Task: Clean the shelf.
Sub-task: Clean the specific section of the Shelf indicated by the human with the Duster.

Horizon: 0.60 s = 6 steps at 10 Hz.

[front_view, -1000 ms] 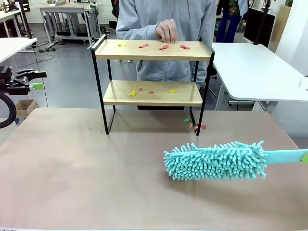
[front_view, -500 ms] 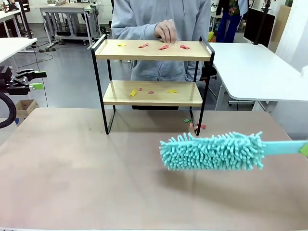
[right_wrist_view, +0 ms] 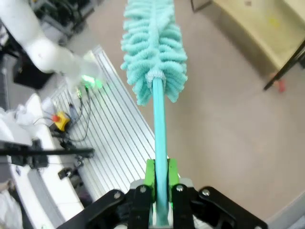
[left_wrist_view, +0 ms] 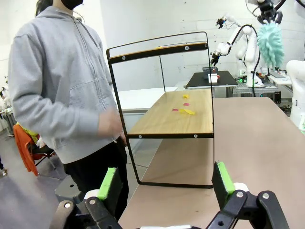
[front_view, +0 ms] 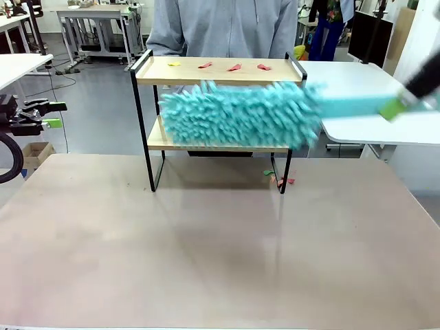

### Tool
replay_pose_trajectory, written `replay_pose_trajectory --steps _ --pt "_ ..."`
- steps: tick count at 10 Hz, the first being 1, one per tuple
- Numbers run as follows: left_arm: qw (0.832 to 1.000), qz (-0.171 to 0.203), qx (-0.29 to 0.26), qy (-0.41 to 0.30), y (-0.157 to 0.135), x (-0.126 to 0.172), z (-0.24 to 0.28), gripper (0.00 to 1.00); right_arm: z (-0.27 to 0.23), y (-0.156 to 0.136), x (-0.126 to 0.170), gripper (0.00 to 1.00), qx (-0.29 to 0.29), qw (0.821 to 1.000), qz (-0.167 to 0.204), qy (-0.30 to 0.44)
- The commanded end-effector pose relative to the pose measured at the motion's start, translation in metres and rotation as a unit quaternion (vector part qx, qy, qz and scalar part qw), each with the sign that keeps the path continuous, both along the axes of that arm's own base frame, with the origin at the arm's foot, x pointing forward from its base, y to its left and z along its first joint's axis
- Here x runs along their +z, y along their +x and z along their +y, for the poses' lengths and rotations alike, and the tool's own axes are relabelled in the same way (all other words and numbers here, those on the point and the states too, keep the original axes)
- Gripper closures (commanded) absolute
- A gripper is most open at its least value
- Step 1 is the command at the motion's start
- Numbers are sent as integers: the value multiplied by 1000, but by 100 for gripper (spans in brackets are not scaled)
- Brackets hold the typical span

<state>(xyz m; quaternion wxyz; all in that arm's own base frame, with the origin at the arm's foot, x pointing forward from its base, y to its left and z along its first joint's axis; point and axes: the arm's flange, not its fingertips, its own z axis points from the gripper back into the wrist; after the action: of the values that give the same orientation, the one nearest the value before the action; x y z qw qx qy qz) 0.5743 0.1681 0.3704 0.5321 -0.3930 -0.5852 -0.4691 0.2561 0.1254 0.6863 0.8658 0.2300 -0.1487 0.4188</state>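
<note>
The right pincer (right_wrist_view: 160, 174) is seen clenched on the flat teal handle of a fluffy duster (right_wrist_view: 155, 52), which is gripped between its green pads (right_wrist_view: 150, 174). In the front view this pincer (front_view: 393, 106) is blurred and cut off near the right edge. There the duster is held level in front of the shelf (front_view: 220, 71), so that most of the lower board is hidden. The left pincer (left_wrist_view: 164, 183) is shown released, with nothing between its pads, well apart from the shelf at the left of the surface (front_view: 206, 240).

The shelf is set at the far side of the surface, just before a person in a grey hoodie (left_wrist_view: 62, 86). Red and yellow paper scraps (front_view: 234, 67) are seen on the top board from the front. Those on the lower board are made out from the left wrist. From the right wrist only a blurred corner of the shelf is caught. The person's hand (left_wrist_view: 109, 126) is blurred.
</note>
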Motion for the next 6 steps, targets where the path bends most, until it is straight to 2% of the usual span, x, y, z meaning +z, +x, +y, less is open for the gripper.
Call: replay_pose_trajectory --steps 1,4,6 --pt "1000 -2 -2 2 -1 2 -1 0 40 18 31 86 -64 998 -6 27" --pt "1000 -2 -2 2 -1 2 -1 0 108 38 73 86 -155 986 -13 60" --pt "1000 -2 -2 2 -1 2 -1 0 148 59 83 86 -236 971 -13 48"
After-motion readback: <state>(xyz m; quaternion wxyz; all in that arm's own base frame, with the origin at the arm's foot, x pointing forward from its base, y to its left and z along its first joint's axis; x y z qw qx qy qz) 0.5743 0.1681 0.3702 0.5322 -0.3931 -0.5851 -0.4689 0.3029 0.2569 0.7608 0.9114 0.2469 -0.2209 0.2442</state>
